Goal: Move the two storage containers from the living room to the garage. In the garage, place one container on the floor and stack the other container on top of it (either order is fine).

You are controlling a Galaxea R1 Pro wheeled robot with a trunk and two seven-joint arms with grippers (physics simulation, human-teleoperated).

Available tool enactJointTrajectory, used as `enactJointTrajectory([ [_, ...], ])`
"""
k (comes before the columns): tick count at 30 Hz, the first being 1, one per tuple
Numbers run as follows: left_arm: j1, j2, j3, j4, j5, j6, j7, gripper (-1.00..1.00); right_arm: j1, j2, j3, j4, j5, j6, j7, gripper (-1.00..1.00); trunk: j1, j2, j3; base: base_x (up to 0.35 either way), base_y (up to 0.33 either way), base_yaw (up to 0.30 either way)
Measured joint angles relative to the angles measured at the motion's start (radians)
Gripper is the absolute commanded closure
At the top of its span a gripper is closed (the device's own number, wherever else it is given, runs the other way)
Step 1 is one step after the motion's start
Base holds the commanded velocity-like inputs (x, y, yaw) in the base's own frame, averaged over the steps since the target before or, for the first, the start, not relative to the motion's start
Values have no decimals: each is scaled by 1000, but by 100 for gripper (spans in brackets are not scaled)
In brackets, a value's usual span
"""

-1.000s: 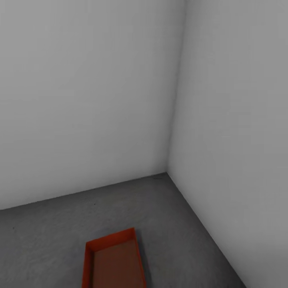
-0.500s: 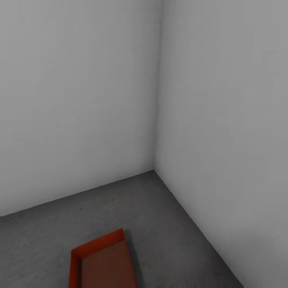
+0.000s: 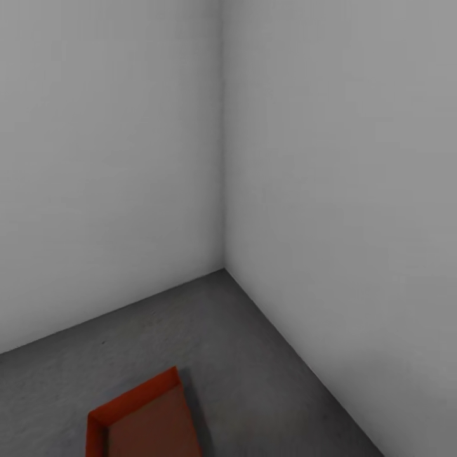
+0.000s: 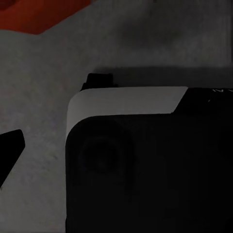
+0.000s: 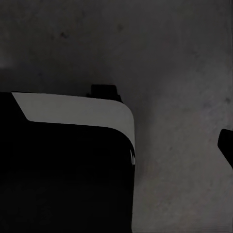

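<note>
Garage corner, two white-grey walls (image 3: pixel 114 158), one storage container (image 3: pixel 143 422) on floor (image 3: pixel 254 368)

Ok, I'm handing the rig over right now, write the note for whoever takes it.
Left tool: one dark fingertip over the floor, nothing visibly held; open or shut unclear.
Right tool: same, fingertip at the frame edge.
One storage container sits open side up on that floor, near the wall corner.
Done: that one looks placed.
Left: bring the second and stack it on top.
</note>
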Motion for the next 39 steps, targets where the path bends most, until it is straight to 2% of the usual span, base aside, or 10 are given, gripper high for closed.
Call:
enactJointTrajectory([
  [32, 1, 0, 0, 1, 0, 0, -1, -100, 0, -1, 1, 0, 0, -2, 1, -100, 0, 0, 0, 0, 0, -250],
  [39, 4, -1, 0, 1, 0, 0, 0, -100, 52, -2, 1, 0, 6, -20, 3, -100, 0, 0, 0, 0, 0, -250],
])
